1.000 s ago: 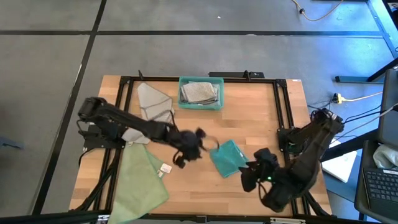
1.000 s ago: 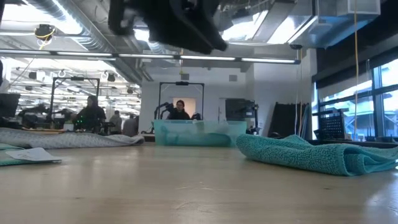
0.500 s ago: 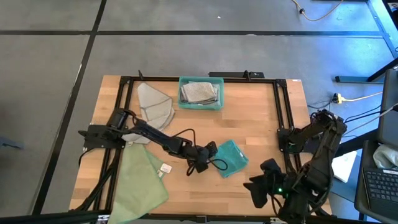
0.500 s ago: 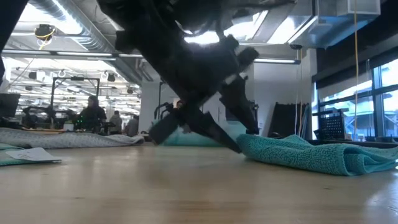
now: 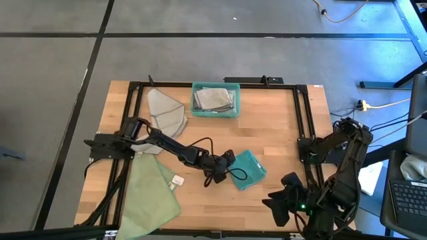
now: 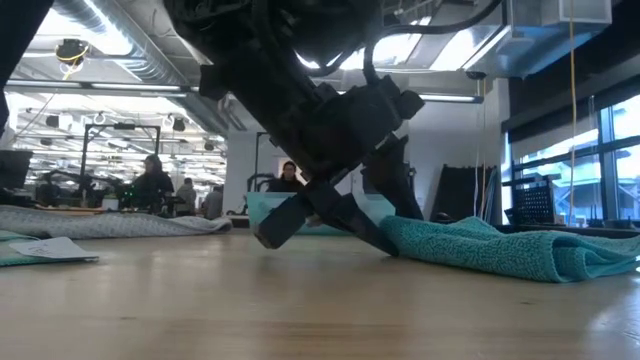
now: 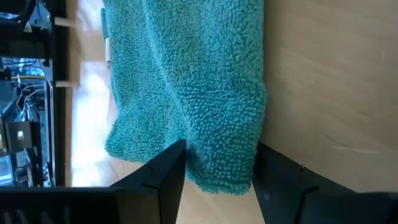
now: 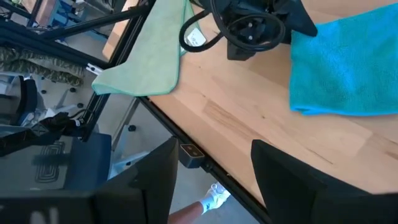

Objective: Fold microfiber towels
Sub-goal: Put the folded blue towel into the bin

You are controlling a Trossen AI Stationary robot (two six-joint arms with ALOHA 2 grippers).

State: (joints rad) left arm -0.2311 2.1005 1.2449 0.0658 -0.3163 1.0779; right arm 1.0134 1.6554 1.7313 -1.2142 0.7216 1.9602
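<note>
— Towels first: where do they lie relative to the teal bin?

— Grey folded ones sit inside the bin. A light grey towel lies just beside the bin, toward the left arm's side of the table. A pale green towel with a white tag is spread well away from the bin, at the table's near corner on that same side. The teal towel lies folded on the wood, well apart from the bin, toward the near edge and slightly to the right arm's side.

— And the left gripper?

— The left gripper is stretched out low from the left side and sits at the teal towel's edge that faces the pale green towel. In the left wrist view its two fingers stand apart on either side of the towel's corner; the cloth lies between them, not pinched. The low view shows the gripper tilted down with its tips at the tabletop, touching the towel's end.

— The right gripper?

— The right gripper waits far from the bin, inside the table's near edge, by the right corner. Its fingers are spread wide with nothing between them; past them the wrist camera looks over the table edge.
</note>
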